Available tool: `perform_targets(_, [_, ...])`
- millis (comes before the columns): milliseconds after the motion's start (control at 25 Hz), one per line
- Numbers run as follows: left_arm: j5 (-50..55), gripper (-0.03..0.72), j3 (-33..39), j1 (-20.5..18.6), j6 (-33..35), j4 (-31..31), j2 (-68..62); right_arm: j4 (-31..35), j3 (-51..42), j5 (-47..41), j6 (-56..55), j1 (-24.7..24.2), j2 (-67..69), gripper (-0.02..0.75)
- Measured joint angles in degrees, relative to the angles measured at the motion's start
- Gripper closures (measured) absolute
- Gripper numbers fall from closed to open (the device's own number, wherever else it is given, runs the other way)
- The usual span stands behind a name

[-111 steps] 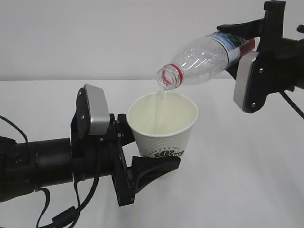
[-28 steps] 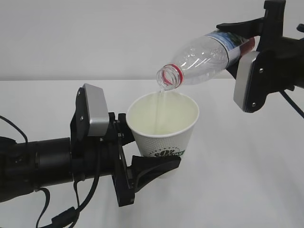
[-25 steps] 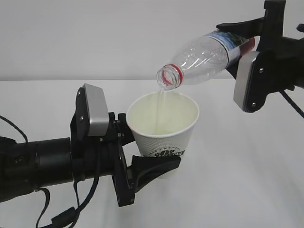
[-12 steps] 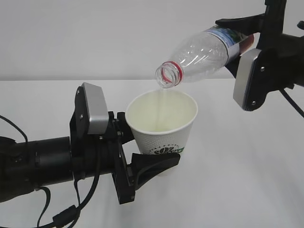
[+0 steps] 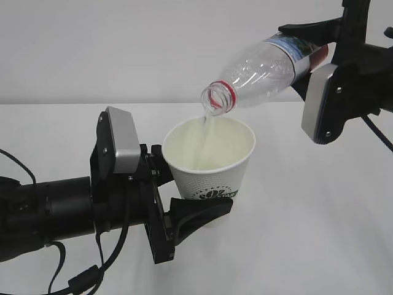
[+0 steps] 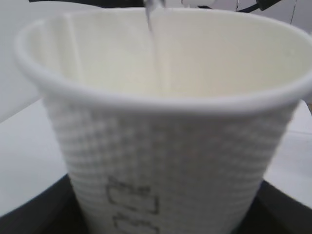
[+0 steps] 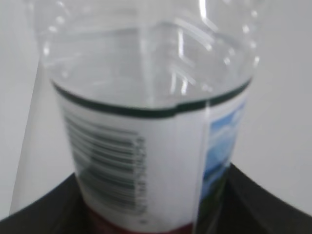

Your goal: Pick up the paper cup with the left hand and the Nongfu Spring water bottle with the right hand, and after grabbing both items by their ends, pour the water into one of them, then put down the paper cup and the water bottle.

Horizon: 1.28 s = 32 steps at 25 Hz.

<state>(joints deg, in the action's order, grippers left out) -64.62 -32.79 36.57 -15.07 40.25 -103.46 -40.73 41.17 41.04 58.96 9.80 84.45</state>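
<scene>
The white paper cup [image 5: 210, 161] with a green logo hangs upright above the table, my left gripper [image 5: 195, 196] shut on its lower part. In the left wrist view the paper cup [image 6: 165, 146] fills the frame between black fingers [image 6: 34, 209]. The Nongfu Spring water bottle [image 5: 264, 67] is tilted neck-down over the cup, held near its base by my right gripper [image 5: 319, 52]. A thin stream of water [image 5: 207, 132] falls from its red-ringed mouth into the cup. The right wrist view shows the bottle [image 7: 146, 141] with barcode label and water [image 7: 146, 73] inside.
A white table [image 5: 307, 233] lies below both arms, with a plain pale wall [image 5: 123, 43] behind. Black cables [image 5: 80, 279] trail under the left arm at the bottom left.
The bottle and right gripper have risen slightly and tilted a bit more over the last second. The cup and left gripper stayed at the same height. Water keeps streaming.
</scene>
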Motion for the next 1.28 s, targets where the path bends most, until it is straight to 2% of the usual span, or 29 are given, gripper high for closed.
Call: perform_targets(1280, [0.00,0.160,0.00,0.00,0.00,0.00,-0.22,0.00,0.00,0.00,0.35,0.00,0.00,0.290])
